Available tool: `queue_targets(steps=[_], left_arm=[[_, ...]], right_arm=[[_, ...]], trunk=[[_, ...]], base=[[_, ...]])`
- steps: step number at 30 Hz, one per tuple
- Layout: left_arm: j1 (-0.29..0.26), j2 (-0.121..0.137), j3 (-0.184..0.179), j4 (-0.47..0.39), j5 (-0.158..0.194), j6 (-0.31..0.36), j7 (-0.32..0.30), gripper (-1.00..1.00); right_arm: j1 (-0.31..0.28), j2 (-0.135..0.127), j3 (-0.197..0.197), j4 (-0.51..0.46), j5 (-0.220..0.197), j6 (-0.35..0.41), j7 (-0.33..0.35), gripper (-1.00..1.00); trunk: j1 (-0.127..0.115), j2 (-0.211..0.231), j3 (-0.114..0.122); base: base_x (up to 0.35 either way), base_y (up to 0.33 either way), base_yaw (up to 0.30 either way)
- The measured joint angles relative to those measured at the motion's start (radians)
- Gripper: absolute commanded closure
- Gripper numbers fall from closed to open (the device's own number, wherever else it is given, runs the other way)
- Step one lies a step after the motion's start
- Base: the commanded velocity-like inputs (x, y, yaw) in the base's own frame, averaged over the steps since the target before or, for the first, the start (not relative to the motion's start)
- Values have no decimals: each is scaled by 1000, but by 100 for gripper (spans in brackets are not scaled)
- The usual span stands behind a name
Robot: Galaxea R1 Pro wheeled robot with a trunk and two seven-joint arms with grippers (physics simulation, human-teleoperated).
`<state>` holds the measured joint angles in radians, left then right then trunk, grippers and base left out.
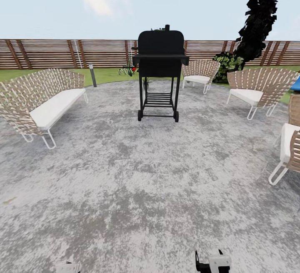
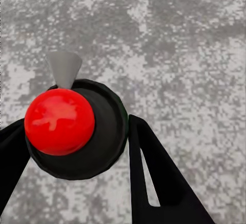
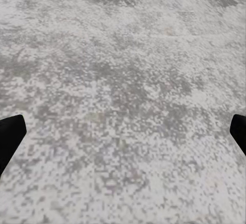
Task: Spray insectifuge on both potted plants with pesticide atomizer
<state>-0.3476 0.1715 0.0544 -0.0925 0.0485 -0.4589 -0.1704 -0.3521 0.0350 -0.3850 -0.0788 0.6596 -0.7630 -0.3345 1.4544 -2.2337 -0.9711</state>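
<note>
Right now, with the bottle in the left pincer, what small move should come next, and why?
Probably roll forward left of the grill: the left pincer seems to grip the atomizer, and a low plant stands on the lawn beyond.

A round grey stone patio (image 1: 137, 181) (mottled light and dark) carries a black wheeled grill (image 1: 160, 71), a woven sofa (image 1: 41, 104) and woven chairs (image 1: 258, 89).

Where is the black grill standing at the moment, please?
In the head view, the black grill stands centre, at the stone patio's far side, before the wooden fence.
</note>
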Motion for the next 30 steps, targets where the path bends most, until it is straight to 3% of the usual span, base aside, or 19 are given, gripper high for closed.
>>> queue_targets(steps=[7, 20, 30], left_arm=[[0, 0, 0, 0, 0, 1, -1, 100], [0, 0, 0, 0, 0, 0, -1, 100], [0, 0, 0, 0, 0, 1, -1, 100]], right_arm=[[0, 0, 1, 0, 0, 0, 0, -100], [0, 0, 1, 0, 0, 0, 0, -100], [0, 0, 1, 0, 0, 0, 0, -100]], trunk=[[0, 0, 0], [0, 0, 1], [-1, 0, 15]], base=[[91, 23, 0], [279, 174, 0], [322, 102, 0]])
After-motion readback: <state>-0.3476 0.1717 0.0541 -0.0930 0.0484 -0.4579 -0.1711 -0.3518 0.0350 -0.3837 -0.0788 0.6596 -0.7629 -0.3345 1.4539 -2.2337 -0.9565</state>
